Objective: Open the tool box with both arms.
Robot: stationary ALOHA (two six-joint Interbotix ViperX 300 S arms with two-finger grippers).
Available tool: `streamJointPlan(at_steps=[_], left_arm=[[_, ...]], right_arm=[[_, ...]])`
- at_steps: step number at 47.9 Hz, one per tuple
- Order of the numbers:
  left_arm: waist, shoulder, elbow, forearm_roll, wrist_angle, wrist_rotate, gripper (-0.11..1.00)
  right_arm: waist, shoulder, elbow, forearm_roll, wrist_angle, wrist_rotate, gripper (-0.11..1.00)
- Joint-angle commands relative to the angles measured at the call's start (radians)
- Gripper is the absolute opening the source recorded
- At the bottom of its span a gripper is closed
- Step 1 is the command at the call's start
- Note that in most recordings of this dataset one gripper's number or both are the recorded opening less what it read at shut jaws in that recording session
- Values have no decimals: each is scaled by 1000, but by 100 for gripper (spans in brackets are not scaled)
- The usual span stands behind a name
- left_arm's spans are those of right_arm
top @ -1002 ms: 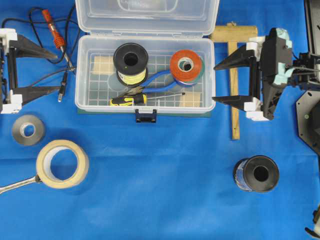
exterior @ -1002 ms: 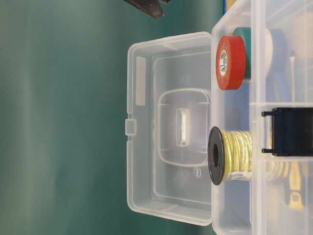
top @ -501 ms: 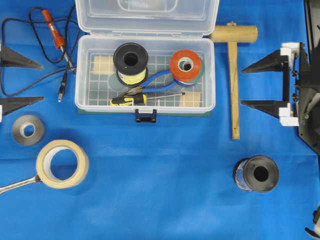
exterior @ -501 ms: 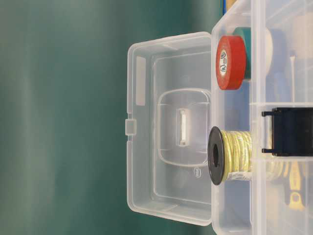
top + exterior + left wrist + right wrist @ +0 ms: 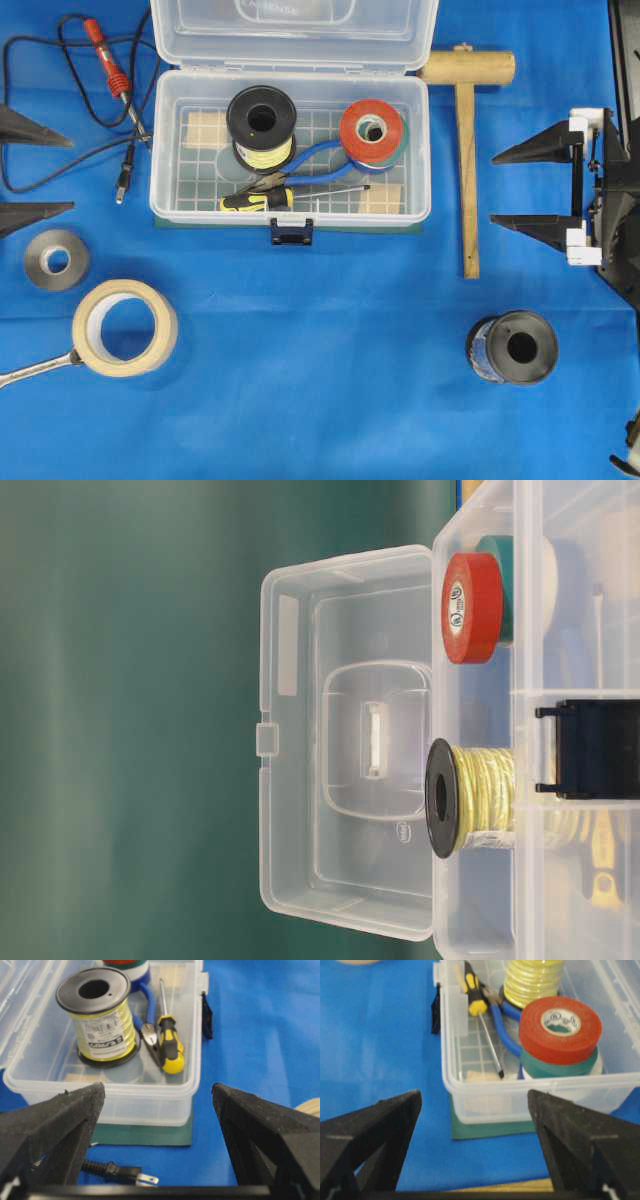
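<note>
Here the tool box point(image 5: 290, 150) sits at the top middle of the blue table point(image 5: 320, 350), lid thrown back and cut off by the frame's upper edge. The left hand point(image 5: 25, 170), mostly out of frame, shows only two spread fingertips. The right hand point(image 5: 520, 185) gapes wide, empty, beside the mallet point(image 5: 467, 150).

Our left black gripper with long pointed triangular fingers point(image 5: 35, 172) sits at the left edge of the overhead view, its jaws spread wide with nothing between them. Our right black gripper with white plastic fittings point(image 5: 530, 186) sits near the right edge, fingers pointing inward, likewise spread and empty.
</note>
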Motion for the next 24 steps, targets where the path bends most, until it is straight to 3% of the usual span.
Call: streamJointPlan(at_steps=[1, 24], left_arm=[[-8, 15, -9, -3, -5, -3, 85], [-9, 15, -8, -3, -3, -3, 85]], right_arm=[[3, 15, -9, 2, -21, 2, 85], [3, 21, -8, 2, -17, 2, 85]])
